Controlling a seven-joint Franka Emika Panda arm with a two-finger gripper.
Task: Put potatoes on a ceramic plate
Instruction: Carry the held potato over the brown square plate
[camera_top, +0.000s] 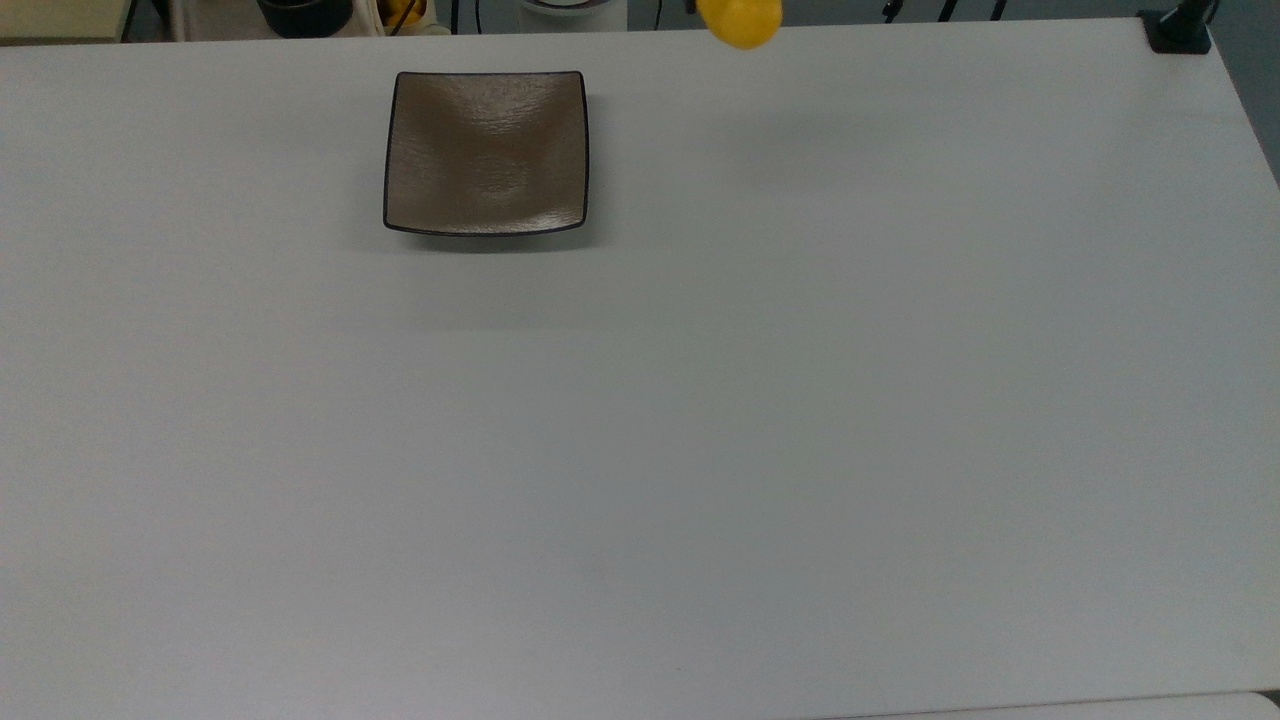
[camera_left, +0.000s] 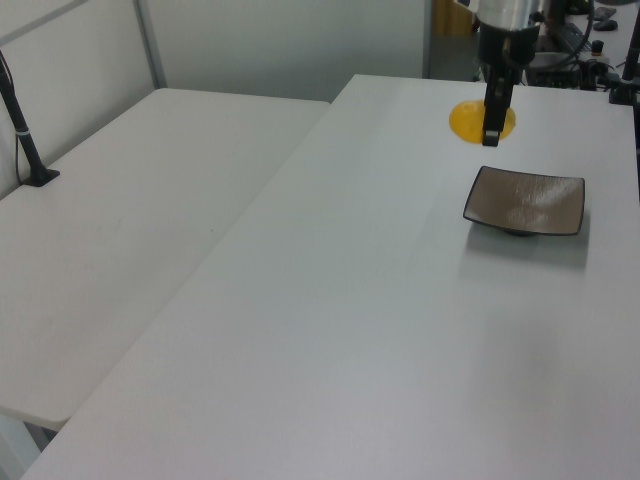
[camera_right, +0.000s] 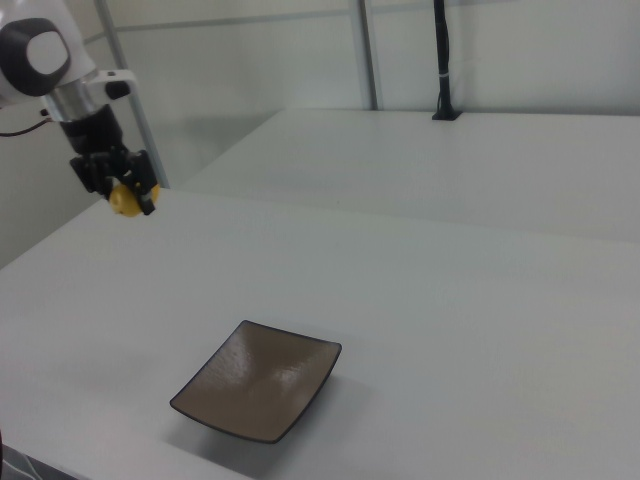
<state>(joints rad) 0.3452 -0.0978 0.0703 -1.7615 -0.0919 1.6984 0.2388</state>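
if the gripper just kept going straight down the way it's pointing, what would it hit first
Probably bare table. The gripper, shut on the potato, points down off to one side of the plate, so the potato would land on the tabletop; depth is uncertain.
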